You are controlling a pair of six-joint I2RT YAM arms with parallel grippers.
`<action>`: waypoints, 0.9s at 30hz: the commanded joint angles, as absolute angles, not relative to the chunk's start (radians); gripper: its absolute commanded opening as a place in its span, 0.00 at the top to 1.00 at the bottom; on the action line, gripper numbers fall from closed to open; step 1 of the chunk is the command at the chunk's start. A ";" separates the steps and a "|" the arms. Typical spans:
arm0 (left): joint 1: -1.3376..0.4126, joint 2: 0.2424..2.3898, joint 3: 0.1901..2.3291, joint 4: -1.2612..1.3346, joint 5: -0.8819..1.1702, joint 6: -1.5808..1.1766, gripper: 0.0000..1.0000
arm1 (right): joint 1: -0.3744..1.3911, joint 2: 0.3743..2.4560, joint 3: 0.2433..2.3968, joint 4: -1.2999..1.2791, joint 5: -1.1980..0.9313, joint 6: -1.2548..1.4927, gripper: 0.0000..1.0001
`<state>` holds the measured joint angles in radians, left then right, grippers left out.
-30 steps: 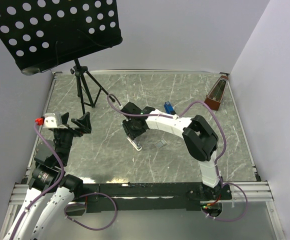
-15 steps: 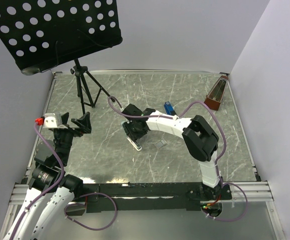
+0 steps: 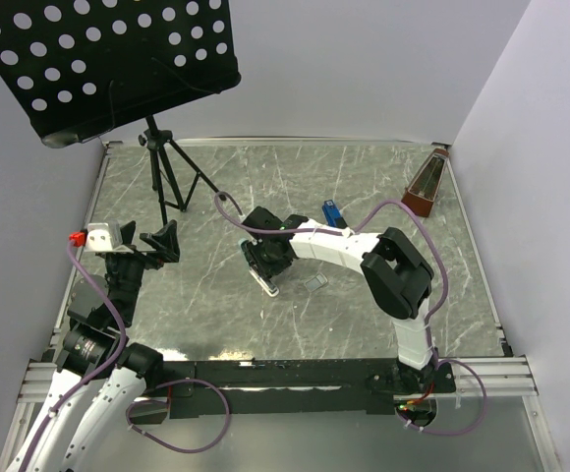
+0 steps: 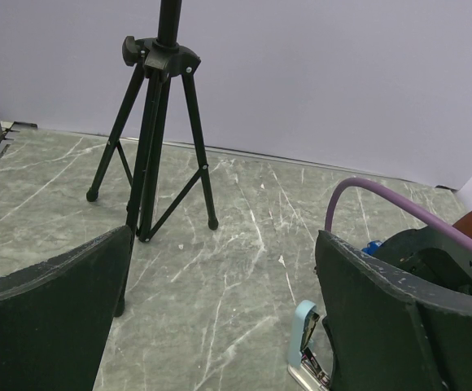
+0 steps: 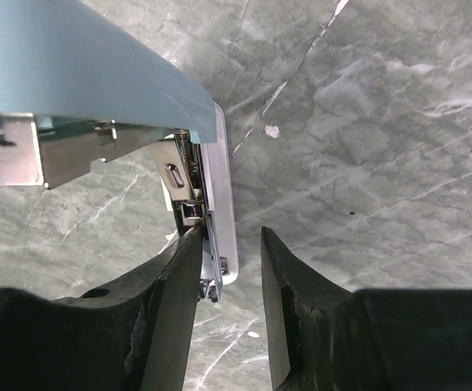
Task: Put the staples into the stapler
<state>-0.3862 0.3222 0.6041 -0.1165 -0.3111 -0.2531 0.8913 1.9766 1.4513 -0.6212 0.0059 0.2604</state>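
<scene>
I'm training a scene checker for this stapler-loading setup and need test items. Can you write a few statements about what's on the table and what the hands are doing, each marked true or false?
1. The left hand is wide open with nothing between its fingers. True.
2. The stapler lies closed on the table. False: its pale blue cover is swung up and the metal staple channel is exposed.
3. The right hand is down at the stapler with its fingers apart. True.
4. The metronome stands right beside the tripod. False: the metronome is in the far right corner, and the tripod is at the far left.
</scene>
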 commanded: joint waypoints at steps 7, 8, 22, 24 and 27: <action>-0.380 0.314 0.603 -0.083 -0.293 -0.264 0.01 | 0.894 1.908 1.417 -0.666 0.014 0.256 0.58; -0.380 0.314 0.603 -0.083 -0.293 -0.262 0.01 | 0.894 1.904 1.423 -0.669 0.017 0.256 0.58; -0.379 0.337 0.604 -0.083 -0.253 -0.264 0.01 | 0.908 1.565 1.237 -0.373 0.008 0.200 0.54; -0.377 0.342 0.606 -0.084 -0.239 -0.264 0.01 | 0.908 1.498 1.131 -0.248 -0.042 0.181 0.48; -0.376 0.348 0.604 -0.083 -0.193 -0.252 0.01 | 0.907 1.502 1.086 -0.230 -0.060 0.176 0.47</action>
<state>-0.3824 0.3332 0.6041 -0.1165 -0.2634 -0.2527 0.9009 1.5089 1.1385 -0.3752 -0.0177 0.2066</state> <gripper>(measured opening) 0.995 0.526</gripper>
